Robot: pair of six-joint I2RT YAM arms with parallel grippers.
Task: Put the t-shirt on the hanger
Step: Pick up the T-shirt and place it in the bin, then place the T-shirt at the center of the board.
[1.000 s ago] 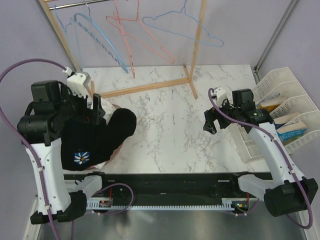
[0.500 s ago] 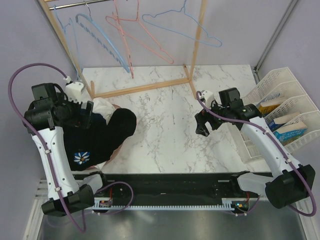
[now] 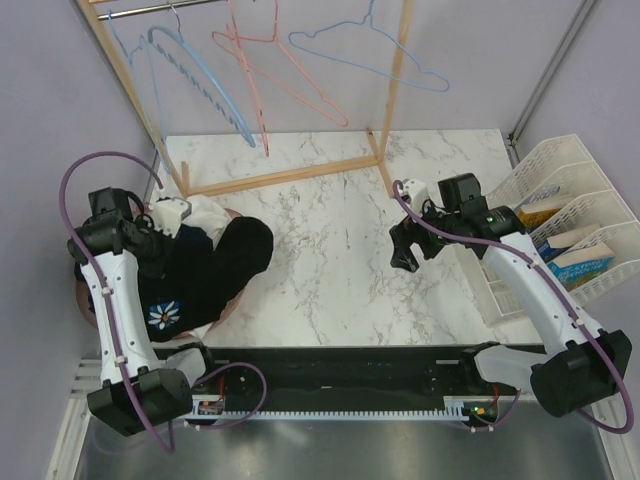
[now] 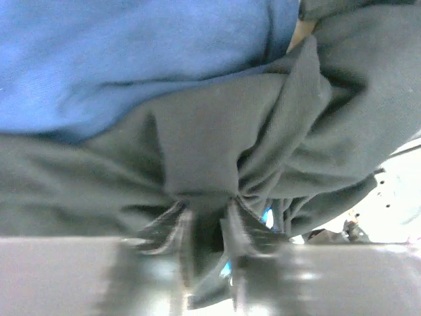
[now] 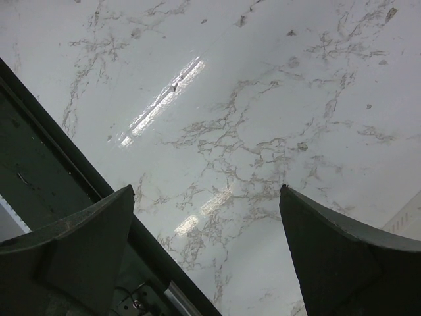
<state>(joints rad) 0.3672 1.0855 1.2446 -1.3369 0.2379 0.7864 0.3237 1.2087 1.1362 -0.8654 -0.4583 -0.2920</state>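
The black t-shirt [image 3: 225, 262] lies bunched at the table's left edge, its white-and-blue print [image 3: 160, 317] facing up near the front. My left gripper [image 3: 168, 228] presses into the pile's far side. In the left wrist view the left gripper [image 4: 207, 227] is shut on a gathered fold of the dark t-shirt [image 4: 197, 151]. The light-blue hanger [image 3: 371, 24] with smooth arms hangs from the rail at the top, right of centre. My right gripper [image 3: 405, 250] hovers open over bare marble right of centre, and the right wrist view shows the right gripper [image 5: 207, 217] with nothing between its fingers.
A blue garment [image 4: 131, 59] lies against the t-shirt, and white cloth [image 3: 205, 212] shows behind it. A wavy notched blue hanger [image 3: 205, 85] and pink hangers [image 3: 275, 75] share the wooden rack [image 3: 290, 176]. White baskets [image 3: 560, 215] holding books line the right edge.
My left gripper has gone from open to shut on the t-shirt's fabric, and the left arm has swung lower and leftward. The right arm moved slightly left and then held still.
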